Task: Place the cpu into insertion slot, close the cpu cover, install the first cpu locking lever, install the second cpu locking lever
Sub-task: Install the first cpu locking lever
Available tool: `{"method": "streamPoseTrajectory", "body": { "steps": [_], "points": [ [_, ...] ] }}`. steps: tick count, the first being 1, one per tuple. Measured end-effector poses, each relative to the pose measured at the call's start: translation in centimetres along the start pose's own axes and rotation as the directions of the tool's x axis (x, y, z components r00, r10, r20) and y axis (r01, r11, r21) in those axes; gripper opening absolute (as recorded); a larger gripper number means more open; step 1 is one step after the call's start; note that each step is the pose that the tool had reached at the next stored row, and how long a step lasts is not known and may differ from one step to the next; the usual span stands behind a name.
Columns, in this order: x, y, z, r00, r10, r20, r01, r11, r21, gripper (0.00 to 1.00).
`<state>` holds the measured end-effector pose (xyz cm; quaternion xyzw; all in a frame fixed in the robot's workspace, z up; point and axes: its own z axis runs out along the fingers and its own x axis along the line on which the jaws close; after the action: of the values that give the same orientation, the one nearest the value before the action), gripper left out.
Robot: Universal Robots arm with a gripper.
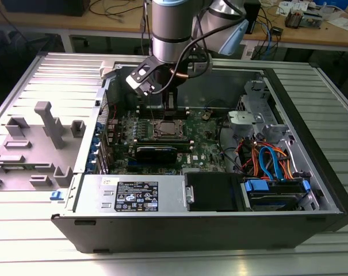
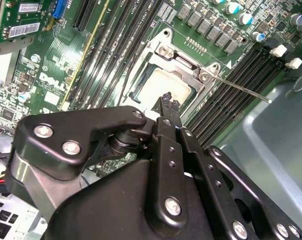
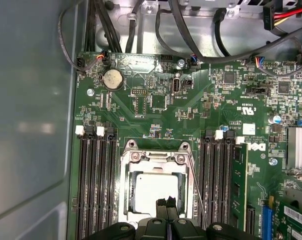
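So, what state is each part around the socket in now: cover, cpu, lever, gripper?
cpu cover: lying down flat.
cpu: seated, framed by the cover.
locking lever: sticking out sideways, not latched.
gripper: shut, tips over the cpu.

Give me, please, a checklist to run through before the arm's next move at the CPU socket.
1. The cpu lies flat in the insertion slot: ok.
2. The cpu cover is down over the chip: ok, judging by both wrist views.
3. The locking lever is latched: not ok. Its thin rod angles away from the socket, beside the memory slots.
4. The other lever is latched: cannot tell.
5. The fingers are shut with nothing between them, tips over the socket: ok.
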<state>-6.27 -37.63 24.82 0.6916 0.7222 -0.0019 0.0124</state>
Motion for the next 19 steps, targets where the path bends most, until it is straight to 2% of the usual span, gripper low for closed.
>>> {"method": "streamPoseTrajectory", "body": {
  "steps": [6,13,19],
  "points": [
    [-0.01,0.01,-0.48,1.0,0.0,0.0,0.0,1.0,0.0,0.11],
    [-0.01,0.01,-0.66,1.0,-0.003,0.0,0.003,1.0,-0.0001,0.11],
    [-0.01,0.01,-0.66,0.9989,-0.047,-0.0006,0.047,0.9989,-0.0009,0.11]
  ]
}}
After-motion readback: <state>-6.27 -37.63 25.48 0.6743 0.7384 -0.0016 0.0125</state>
